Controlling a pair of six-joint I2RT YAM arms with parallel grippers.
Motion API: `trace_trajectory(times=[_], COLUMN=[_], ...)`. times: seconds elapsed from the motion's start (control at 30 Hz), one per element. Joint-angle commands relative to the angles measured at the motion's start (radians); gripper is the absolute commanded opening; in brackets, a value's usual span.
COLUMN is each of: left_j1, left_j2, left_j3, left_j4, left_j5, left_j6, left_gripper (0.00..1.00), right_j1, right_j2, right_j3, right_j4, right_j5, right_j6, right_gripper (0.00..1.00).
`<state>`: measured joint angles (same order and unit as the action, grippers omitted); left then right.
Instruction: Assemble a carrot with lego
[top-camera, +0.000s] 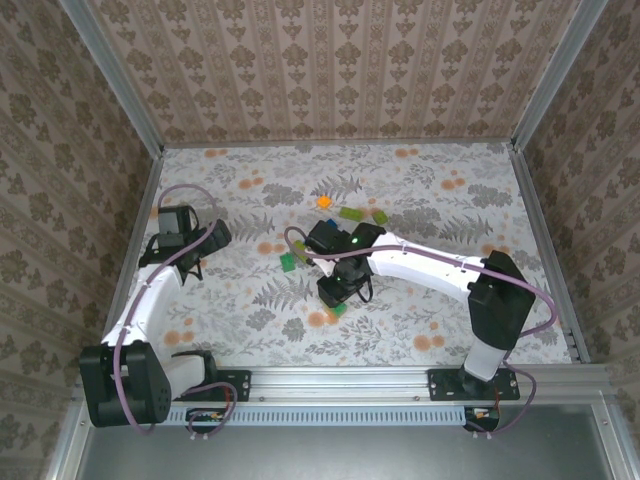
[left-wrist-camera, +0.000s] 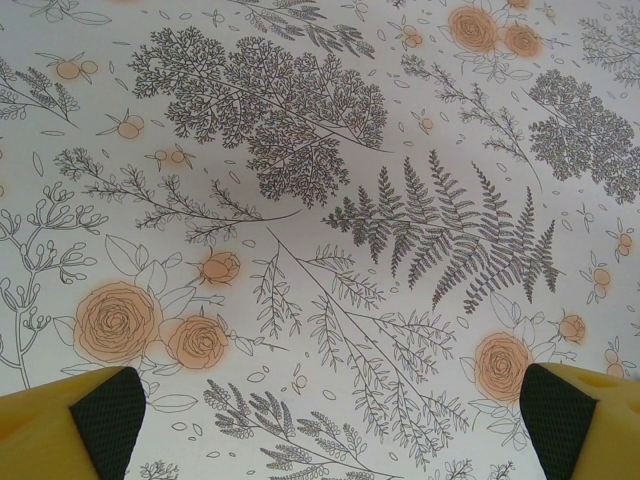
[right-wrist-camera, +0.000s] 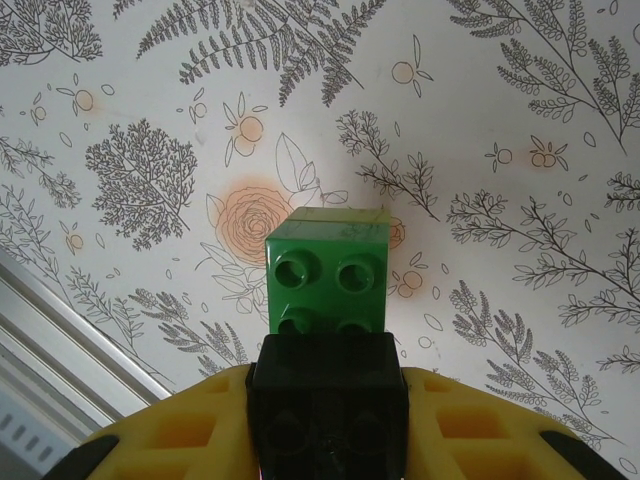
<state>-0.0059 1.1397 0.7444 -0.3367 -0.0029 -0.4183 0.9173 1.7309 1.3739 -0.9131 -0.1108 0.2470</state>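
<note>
Bricks (right-wrist-camera: 325, 280), green on black, between jaws

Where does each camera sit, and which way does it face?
Top external: above and behind the bases, looking down on the table; both arms, left gripper, right gripper.
Left wrist: on the left arm, facing the table's floral pattern; its open fingers.
Right wrist: facing down past its fingers, shut on a black brick carrying a green brick.
Shared: top external and right wrist both show that green brick.
</note>
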Motion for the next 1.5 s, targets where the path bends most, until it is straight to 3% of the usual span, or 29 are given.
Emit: trace_trajectory(times=[0.0,0.47,0.6,1.07,1.47], left_j1=[-0.007,-0.011,-0.049,-0.395,-0.717], left_j2=[0.0,-0.003,-0.024,-0.271,-0.424], left_j3=[0.036,0.039,0.042,-0.067,-0.14], left_j4=[-0.004,-0.007,-0.017,-0.182,-0.356], left_j5=[0.003,0.014,0.024,-0.075,-0.349], left_j6=[0.016,0.017,0.01,-0.022,-0.09], left_gripper=[1.0,1.0,1.0,1.0,1.0], right_j1=[0.009,0.023,0.027,0.032,0.037], right_j2=[0.018,0.043,0.054,0.086,0.135], right_j3=[0.026,0.03,0.037,0.042,0.033], right_j4=[0.006,-0.004,-0.009,-0.044,-0.054], right_j5=[-0.013,-0.003,0.013,0.056,0.083], right_j6=[0.016,0.015,0.019,0.005,0.007], right_gripper=[0.28,0.29,0.29,0.29,0.29])
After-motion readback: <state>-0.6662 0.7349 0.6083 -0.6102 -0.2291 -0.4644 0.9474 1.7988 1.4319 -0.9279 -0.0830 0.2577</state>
